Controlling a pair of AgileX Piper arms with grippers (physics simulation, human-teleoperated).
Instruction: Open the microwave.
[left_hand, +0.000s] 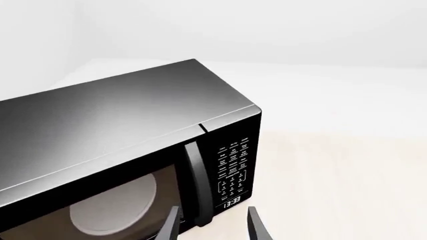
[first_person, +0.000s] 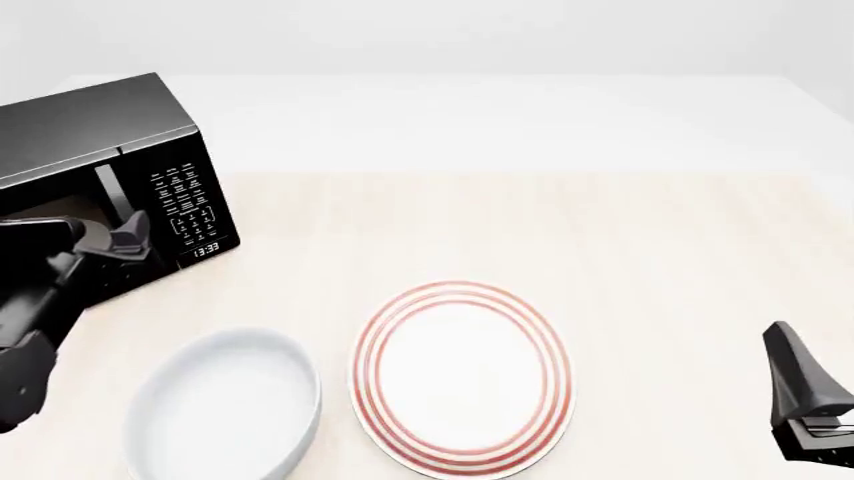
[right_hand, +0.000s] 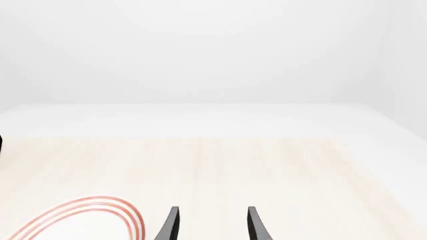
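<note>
Left gripper (left_hand: 212, 226) has its jaws spread wide, with the glossy black microwave's (left_hand: 127, 130) vertical bar handle (left_hand: 197, 185) right between them, not pinched. Right gripper (right_hand: 212, 225) is spread too, holding nothing.

microwave (left_hand: 133, 130) | clock display (left_hand: 231, 202) reads 13:33 | keypad (left_hand: 233, 162) labels (too small, unreadable)

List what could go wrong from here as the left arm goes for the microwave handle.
The left gripper is open just short of the handle, which sits off-centre between its fingers, so they could close crooked and slip. Pulling might drag the microwave instead. The swinging door could reach the white bowl.
</note>
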